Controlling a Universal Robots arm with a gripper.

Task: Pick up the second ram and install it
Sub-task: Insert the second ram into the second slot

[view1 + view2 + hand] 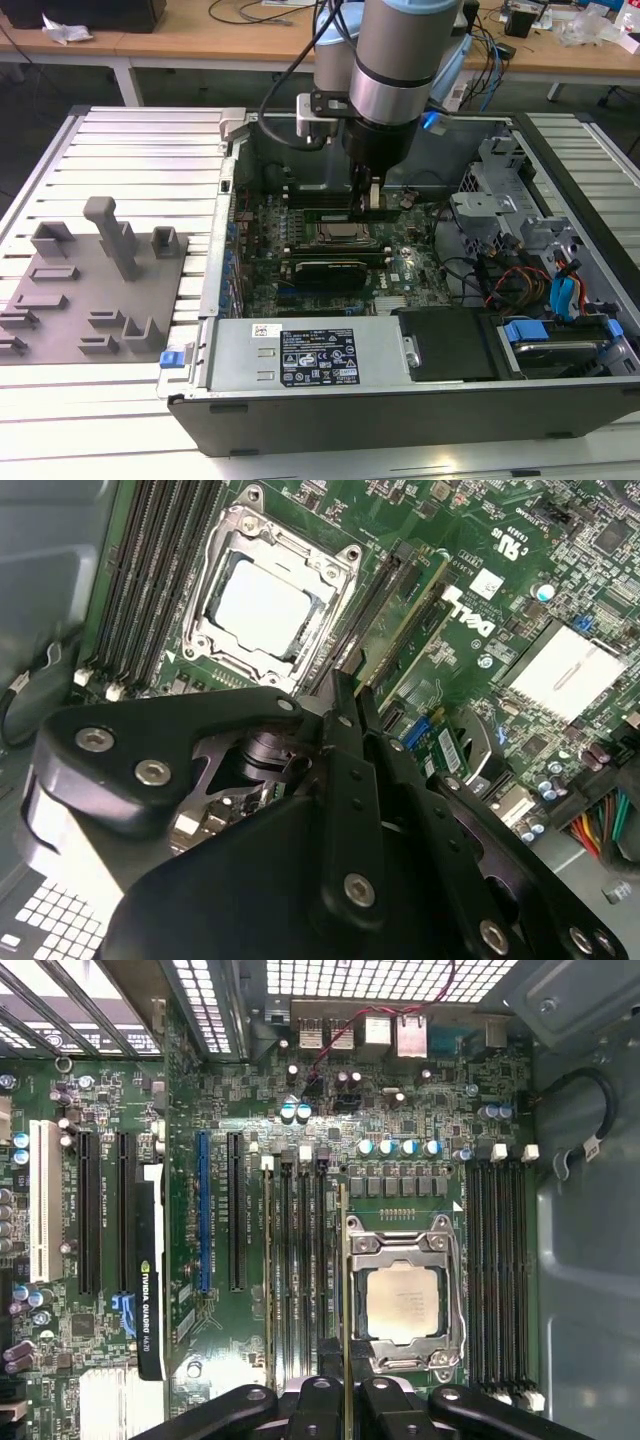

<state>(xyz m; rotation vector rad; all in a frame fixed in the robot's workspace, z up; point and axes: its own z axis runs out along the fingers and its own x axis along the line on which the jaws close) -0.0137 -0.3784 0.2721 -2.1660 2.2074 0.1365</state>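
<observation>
Open computer case [560,180] lying on a slatted metal table [140,150], seen from above in the exterior view. Inside, a large green motherboard [250,1110] with a silver CPU socket [403,1300] at its middle.

Robot arm reaching straight down into the case, with the gripper [371,200] low over the board, just beside the socket. Black fingers [350,730] pressed against both faces of the second ram [344,1290], pinching it near the middle of its length.

A long, very thin green stick, seen edge-on in the first wrist view. Held upright, long edge down, parallel to the long black memory slots [298,1260], in the air over the socket's edge. Not yet in a slot.

Another stick [415,630] already upright in a nearby slot. Grey parts holder [95,290] resting on the table, well apart from the case.
</observation>
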